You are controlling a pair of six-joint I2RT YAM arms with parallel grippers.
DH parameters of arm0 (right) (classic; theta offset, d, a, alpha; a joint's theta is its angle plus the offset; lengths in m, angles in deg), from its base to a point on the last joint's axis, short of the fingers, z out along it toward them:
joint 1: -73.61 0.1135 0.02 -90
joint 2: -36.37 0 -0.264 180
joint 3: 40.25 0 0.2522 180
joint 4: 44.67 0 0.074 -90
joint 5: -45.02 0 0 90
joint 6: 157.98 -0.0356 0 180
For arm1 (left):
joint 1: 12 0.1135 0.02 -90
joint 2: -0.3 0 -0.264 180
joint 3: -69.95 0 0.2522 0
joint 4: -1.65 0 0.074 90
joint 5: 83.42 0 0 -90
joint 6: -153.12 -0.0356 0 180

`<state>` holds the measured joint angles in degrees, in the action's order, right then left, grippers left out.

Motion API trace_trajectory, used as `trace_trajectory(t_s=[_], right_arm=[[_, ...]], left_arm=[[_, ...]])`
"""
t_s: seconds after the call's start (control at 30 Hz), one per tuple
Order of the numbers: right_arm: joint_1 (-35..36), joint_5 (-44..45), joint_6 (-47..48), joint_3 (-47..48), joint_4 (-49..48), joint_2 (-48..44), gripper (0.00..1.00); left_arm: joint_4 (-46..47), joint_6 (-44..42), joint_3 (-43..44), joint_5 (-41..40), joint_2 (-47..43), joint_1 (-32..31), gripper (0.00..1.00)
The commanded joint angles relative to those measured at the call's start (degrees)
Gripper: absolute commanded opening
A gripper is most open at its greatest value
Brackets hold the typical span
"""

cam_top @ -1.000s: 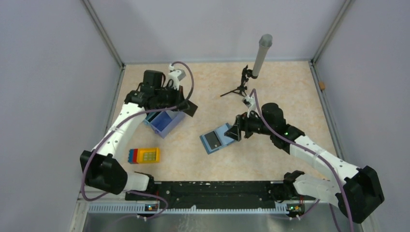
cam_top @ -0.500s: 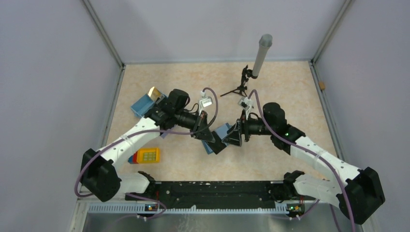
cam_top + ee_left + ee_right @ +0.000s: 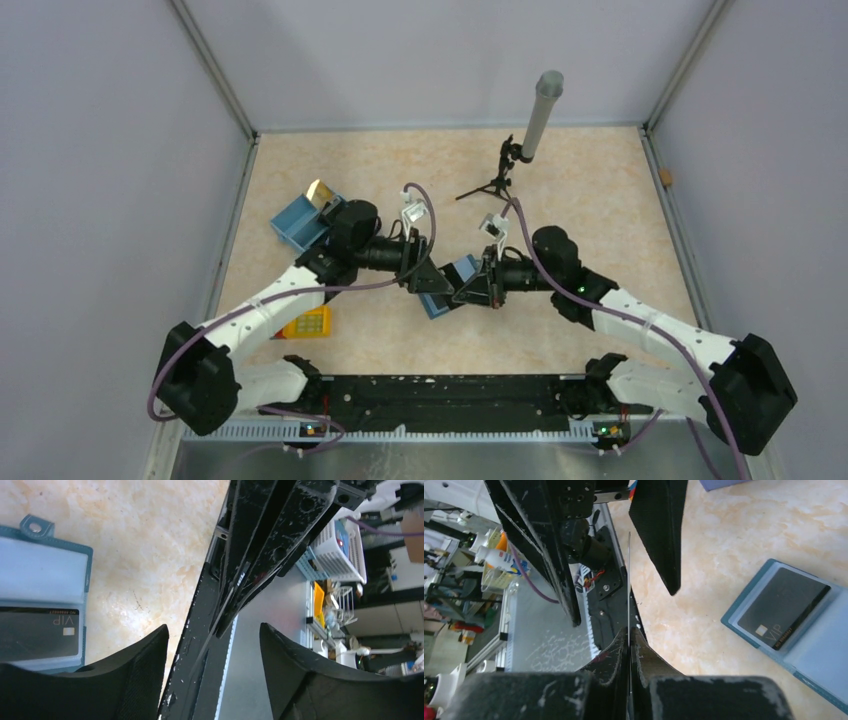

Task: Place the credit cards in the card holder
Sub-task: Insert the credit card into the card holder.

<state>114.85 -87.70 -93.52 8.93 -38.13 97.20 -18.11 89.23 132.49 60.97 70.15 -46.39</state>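
The teal card holder (image 3: pixel 819 650) lies open on the table with a black credit card (image 3: pixel 786 607) in its left half; it also shows in the left wrist view (image 3: pixel 40 580) and peeks out under the arms (image 3: pixel 462 270). Above it the two grippers meet tip to tip. My right gripper (image 3: pixel 629 630) is shut on a thin credit card (image 3: pixel 629 580) seen edge on, its colour unclear. My left gripper (image 3: pixel 214 630) is open, its fingers (image 3: pixel 659 530) standing on either side of that card without touching it. A gold credit card (image 3: pixel 320 192) leans in the blue box.
A blue partitioned tray box (image 3: pixel 298 222) sits at the back left. A yellow studded block (image 3: pixel 308 322) lies near the left arm's base. A small tripod with a grey tube (image 3: pixel 520 150) stands at the back, and the black rail (image 3: pixel 440 395) runs along the near edge.
My left arm swung from the blue box to the middle and met the right gripper. The right gripper closed on the card, and the left gripper opened off it.
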Motion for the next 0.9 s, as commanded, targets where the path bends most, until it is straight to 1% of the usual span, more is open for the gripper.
trace_trajectory(t_s=[0.0,0.07,0.1,0.17,0.3,0.4,0.53,0.7,0.77,0.83,0.87], right_arm=[[0.3,7.0,-6.9,-4.9,-13.9,-5.1,0.0],[0.3,7.6,-9.9,-7.2,-19.2,-6.4,0.0],[0.3,7.2,-10.9,-8.2,-21.3,-6.6,0.0],[0.3,6.2,-12.2,-8.9,-23.7,-6.2,0.0],[0.3,2.9,-13.1,-8.9,-26.7,-4.7,0.0],[0.3,2.0,-13.6,-9.1,-27.6,-4.3,0.0],[0.3,1.9,-13.6,-9.4,-27.3,-4.4,0.0],[0.3,1.5,-14.0,-10.3,-28.1,-4.8,0.0],[0.3,1.5,-14.0,-10.5,-28.1,-5.0,0.0],[0.3,1.5,-14.0,-10.6,-28.2,-5.0,0.0],[0.3,1.4,-14.0,-10.7,-28.2,-5.0,0.0]], left_arm=[[21.2,13.2,-8.8,-6.3,-4.6,-0.2,0.7],[27.7,17.8,-12.7,-7.9,-5.9,-0.3,0.71],[31.3,20.0,-14.4,-8.2,-6.4,-0.4,0.69],[37.0,23.9,-17.1,-9.4,-7.0,-1.2,0.63],[42.1,27.6,-18.9,-11.3,-6.5,-3.1,0.48],[47.3,30.3,-20.2,-11.9,-6.0,-3.7,0.38],[49.6,30.9,-21.1,-12.4,-6.1,-3.7,0.37],[51.5,31.7,-21.8,-13.1,-6.6,-3.7,0.3],[53.9,32.9,-22.5,-13.8,-7.0,-3.7,0.31],[56.1,34.4,-23.2,-14.4,-7.3,-3.7,0.38],[57.1,34.8,-23.4,-14.6,-7.4,-3.7,0.39]])
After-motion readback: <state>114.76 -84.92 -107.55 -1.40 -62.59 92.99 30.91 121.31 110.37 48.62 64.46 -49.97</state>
